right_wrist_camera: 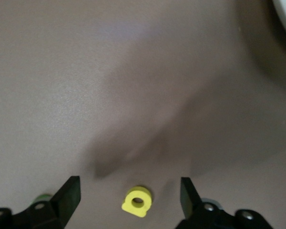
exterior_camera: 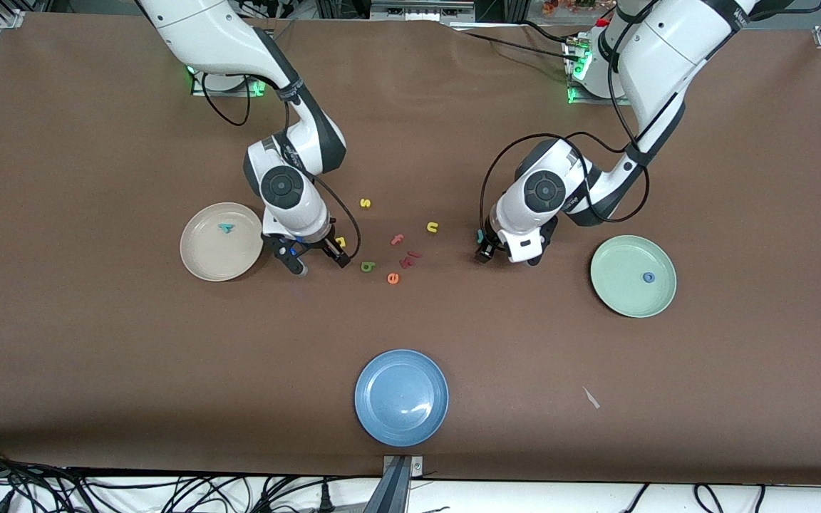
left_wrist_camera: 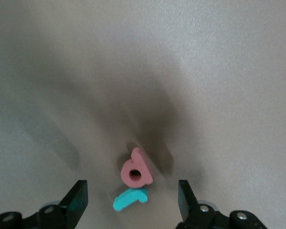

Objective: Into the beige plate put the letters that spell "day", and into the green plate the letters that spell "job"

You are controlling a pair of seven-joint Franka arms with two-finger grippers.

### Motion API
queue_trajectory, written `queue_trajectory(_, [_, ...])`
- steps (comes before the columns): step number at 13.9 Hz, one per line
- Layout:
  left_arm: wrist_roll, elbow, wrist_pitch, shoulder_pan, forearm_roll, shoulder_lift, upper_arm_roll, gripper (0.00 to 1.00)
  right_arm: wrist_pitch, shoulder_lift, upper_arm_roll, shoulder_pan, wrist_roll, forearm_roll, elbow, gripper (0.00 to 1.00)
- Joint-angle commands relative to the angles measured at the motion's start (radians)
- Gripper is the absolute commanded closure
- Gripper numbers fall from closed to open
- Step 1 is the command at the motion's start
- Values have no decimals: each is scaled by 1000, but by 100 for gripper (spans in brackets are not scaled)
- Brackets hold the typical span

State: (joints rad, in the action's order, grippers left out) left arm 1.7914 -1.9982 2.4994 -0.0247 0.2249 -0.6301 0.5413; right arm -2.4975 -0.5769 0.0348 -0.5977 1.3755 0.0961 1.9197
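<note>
Teal y (exterior_camera: 225,228): lies in the beige plate (exterior_camera: 200,260), toward the right arm's end of the table.
Blue o (exterior_camera: 648,277): lies in the green plate (exterior_camera: 613,293), toward the left arm's end.
Yellow a (right_wrist_camera: 137,202): on the table beside the beige plate, between the spread fingers of the right gripper (right_wrist_camera: 128,195), which is low over it.
Green d (exterior_camera: 367,267): on the table near the yellow a, not yet plated.
Teal j (left_wrist_camera: 129,198) and pinkish-red b (left_wrist_camera: 136,168): touching, on the table between the spread fingers of the left gripper (left_wrist_camera: 132,199), which is low over them.
Judged progress: two of six placed.
</note>
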Motion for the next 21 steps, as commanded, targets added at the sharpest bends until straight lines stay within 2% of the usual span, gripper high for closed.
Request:
queue_trajectory(1, [62,-2,21,-6,60,-13,-6,27,-15,-14,5,-16,120,16,-15,19])
queue_trajectory(2, [62,-2,21,-4,65,-16,-6,30,-29,-23,5,-22,167,16,-15,21])
queue_trajectory(4, [62,-1,36,-4,65,-19,-7,42,-38,-35,4,-40,209,16,-15,25])
queue_trajectory(5, [62,-2,38,-7,65,-20,-9,43,-38,-38,4,-42,217,16,-13,27])
queue_trajectory(7, [62,-1,38,-9,65,-22,-14,61,-37,-37,4,-44,224,16,-1,33])
queue_trajectory(8, [57,1,38,-9,67,-20,-14,75,-38,-37,4,-44,224,16,-1,39])
queue_trajectory(9, [54,2,35,-9,88,-20,-14,86,-38,-37,4,-44,223,16,-2,55])
queue_trajectory(11, [48,9,26,-1,140,-8,-11,100,-34,-34,4,-42,212,16,-7,78])
queue_trajectory(13, [1,16,12,17,166,33,-9,100,-27,-28,5,-40,201,16,-11,84])
queue_trajectory(16, [-185,38,-85,121,153,95,17,100,21,8,16,-33,154,13,-18,84])
queue_trajectory(19, [-459,38,-186,297,151,107,65,100,178,60,89,-33,-5,14,-47,84])
queue_trajectory(21, [-680,38,-241,394,151,106,71,100,239,92,149,-33,-125,16,-44,83])
